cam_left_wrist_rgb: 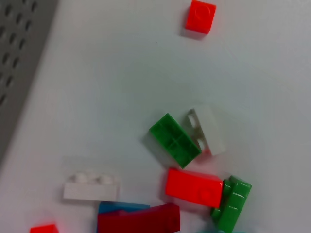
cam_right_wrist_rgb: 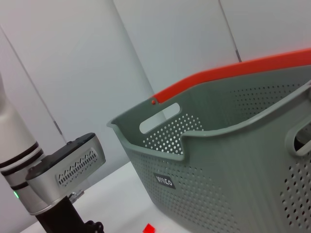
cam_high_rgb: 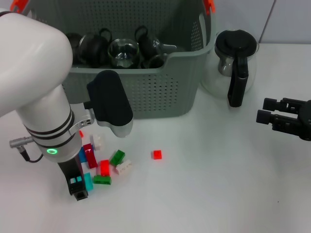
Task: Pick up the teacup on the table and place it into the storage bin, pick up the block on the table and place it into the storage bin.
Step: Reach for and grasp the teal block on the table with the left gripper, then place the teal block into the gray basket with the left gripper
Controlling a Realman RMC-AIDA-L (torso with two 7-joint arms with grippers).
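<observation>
Hovering our left gripper (cam_high_rgb: 79, 187) low over the scattered blocks (cam_high_rgb: 104, 167), lower left of the frame.
We are unable to tell its finger state; the storage bin (cam_high_rgb: 160, 92) is sitting upper centre, holding teacups (cam_high_rgb: 121, 52); our right gripper (cam_high_rgb: 266, 110) is idling open at right.

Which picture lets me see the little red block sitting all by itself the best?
The left wrist view: the lone red block fills more of the picture there, with its stud visible. The head view shows it small, on the table apart from the block pile. The right wrist view catches only a red corner below the storage bin.
</observation>
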